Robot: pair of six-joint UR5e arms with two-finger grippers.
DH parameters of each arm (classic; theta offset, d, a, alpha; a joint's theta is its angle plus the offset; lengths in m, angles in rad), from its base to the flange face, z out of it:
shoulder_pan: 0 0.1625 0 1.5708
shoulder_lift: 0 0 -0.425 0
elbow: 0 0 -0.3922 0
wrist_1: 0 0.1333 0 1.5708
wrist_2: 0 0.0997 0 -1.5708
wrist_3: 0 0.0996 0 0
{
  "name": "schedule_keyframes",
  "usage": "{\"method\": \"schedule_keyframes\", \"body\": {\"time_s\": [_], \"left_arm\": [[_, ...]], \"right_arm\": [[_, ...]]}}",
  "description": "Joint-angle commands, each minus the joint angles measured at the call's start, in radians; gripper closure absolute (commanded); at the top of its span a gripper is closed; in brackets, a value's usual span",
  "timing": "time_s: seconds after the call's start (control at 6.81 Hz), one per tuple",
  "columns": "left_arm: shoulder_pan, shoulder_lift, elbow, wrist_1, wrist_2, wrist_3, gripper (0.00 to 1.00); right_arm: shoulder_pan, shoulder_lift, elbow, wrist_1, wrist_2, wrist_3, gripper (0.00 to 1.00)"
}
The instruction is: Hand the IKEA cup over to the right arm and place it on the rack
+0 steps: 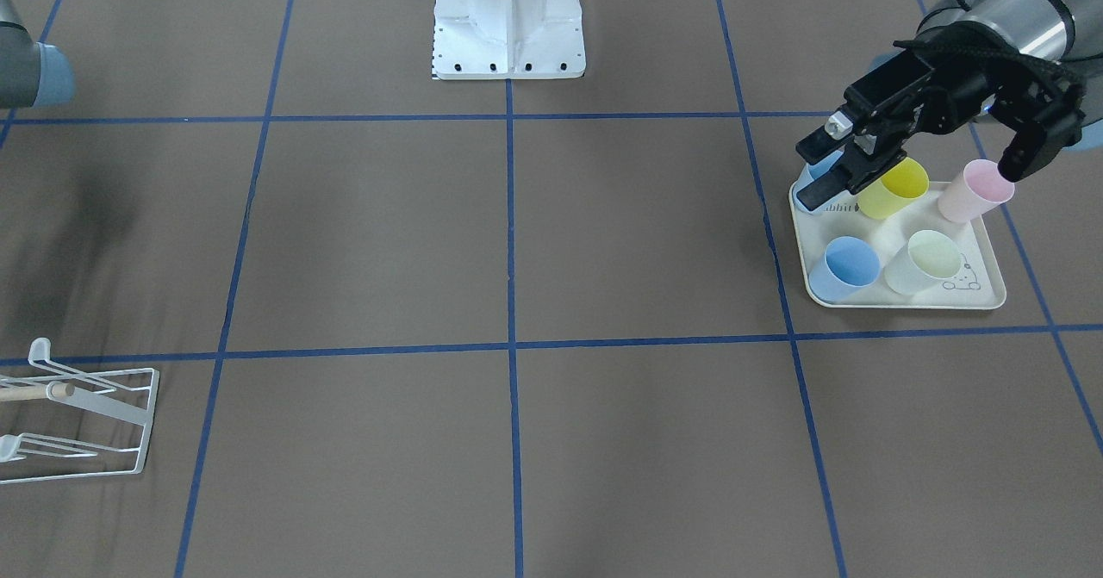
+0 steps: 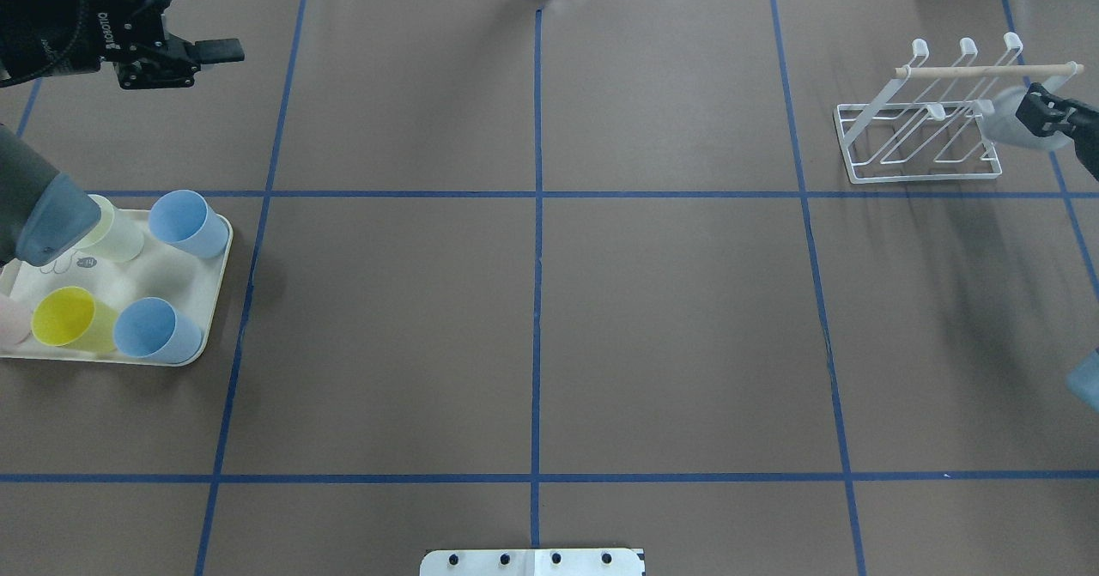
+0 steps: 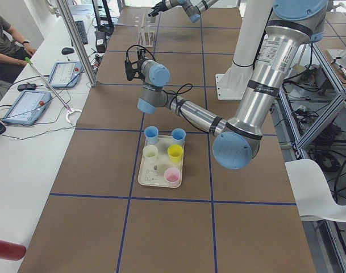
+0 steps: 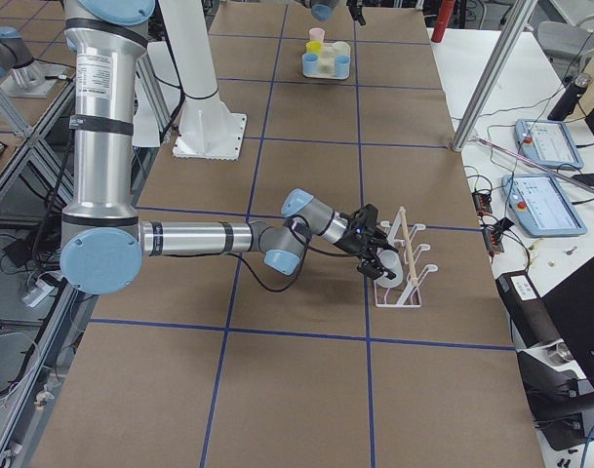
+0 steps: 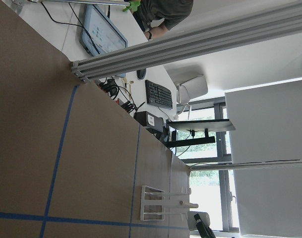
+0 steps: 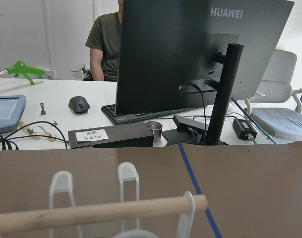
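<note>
- Evidently the handover is done: the right hand [image 2: 1033, 116] is opening its fingers around the IKEA cup [image 2: 1001, 127] and leaves it on the rack [image 2: 923, 178], at the far right corner of the desk [image 2: 670, 327].
- The cup sits just below the wooden dowel [image 2: 979, 70], level with the slanted prongs. That placing makes sense, since a prong has to enter the cup's mouth before the grip can be let go.
- I judge the cup is now hung, because the hand is letting it go. Which prong holds it I cannot tell.
- The right wrist view looks along the dowel and the upturned hook ends, with only a pale arc of rim at the bottom edge. This suggests the mouth faces the rack.
- The left hand [image 1: 926, 164] is spread wide and holds nothing. It hangs above the cream tray [image 1: 896, 302], well apart from the rack and probably clear of the right arm's work.
- The cup is a plain tapered tumbler, pale greyish-white and slightly see-through. It is duller than the blue, yellow, pink and pale green cups standing mouth-up on the tray.
</note>
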State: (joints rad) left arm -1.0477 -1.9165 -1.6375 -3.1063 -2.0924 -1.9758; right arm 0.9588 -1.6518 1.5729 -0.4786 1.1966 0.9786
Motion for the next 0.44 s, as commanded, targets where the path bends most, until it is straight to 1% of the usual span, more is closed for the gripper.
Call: {"method": "schedule_keyframes", "body": {"time_s": [0.0,0.29], "left_arm": [[0.0,-0.001,-0.001,0.0,0.0,0.0,0.0],[0.0,-0.003,0.001,0.002,-0.002,0.0,0.0]], "right_arm": [[0.0,0.003,0.009,0.0,0.004,0.0,0.0],[0.001,0.004,0.015,0.029,0.024,-0.001,0.0]]}}
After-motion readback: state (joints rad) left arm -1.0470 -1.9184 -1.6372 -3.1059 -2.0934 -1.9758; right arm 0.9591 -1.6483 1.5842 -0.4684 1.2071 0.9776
